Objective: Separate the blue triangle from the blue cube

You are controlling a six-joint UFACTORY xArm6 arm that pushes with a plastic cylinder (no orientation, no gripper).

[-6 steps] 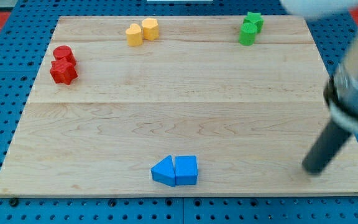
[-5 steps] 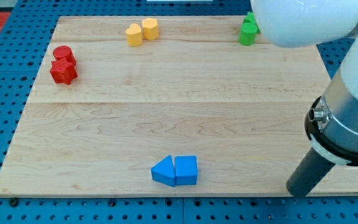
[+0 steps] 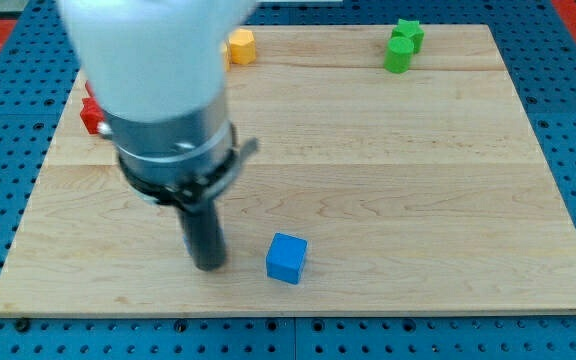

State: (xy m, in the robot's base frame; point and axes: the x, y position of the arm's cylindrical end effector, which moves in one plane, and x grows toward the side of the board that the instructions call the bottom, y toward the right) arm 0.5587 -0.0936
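Note:
The blue cube sits alone near the view's bottom edge of the wooden board, a little left of centre. Only a sliver of the blue triangle shows; the arm is hiding the rest. My tip rests on the board just left of the blue cube, with a small gap between them. The big white and grey arm body covers the upper left of the board.
Two green blocks stand close together at the view's top right. A yellow block peeks out at the top beside the arm. A red block is partly hidden at the left edge.
The arm has swept from the view's bottom right across to the left of the blue cube. The cube has shifted slightly up and left and turned. The blue triangle is now mostly hidden.

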